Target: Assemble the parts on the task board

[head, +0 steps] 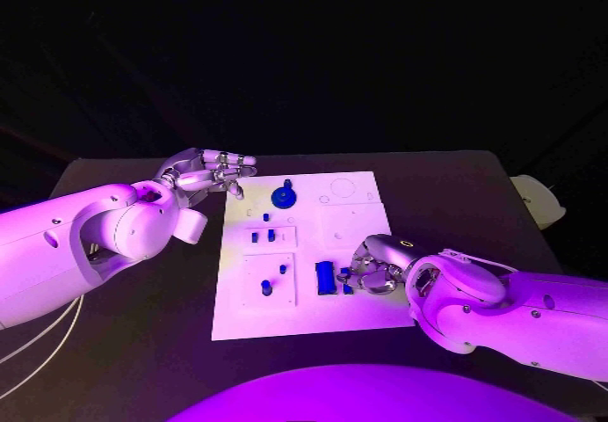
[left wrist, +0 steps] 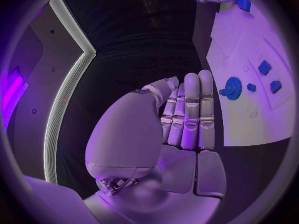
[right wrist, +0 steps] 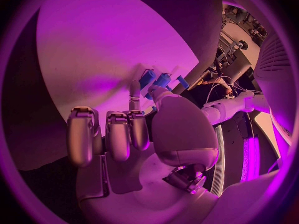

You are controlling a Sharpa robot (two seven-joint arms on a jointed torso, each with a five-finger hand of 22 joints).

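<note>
- Task board [head: 304, 303]: white, mid-surface.
- Blue gear [head: 284, 196]: on the board's far end.
- Left hand [head: 206, 172]: beside the board's far corner, fingers together, empty.
- Right hand [head: 367, 268]: fingertips well above blue block [head: 326, 278]; grip uncertain.

No text, label, number or sign can be read on anything here.
</note>
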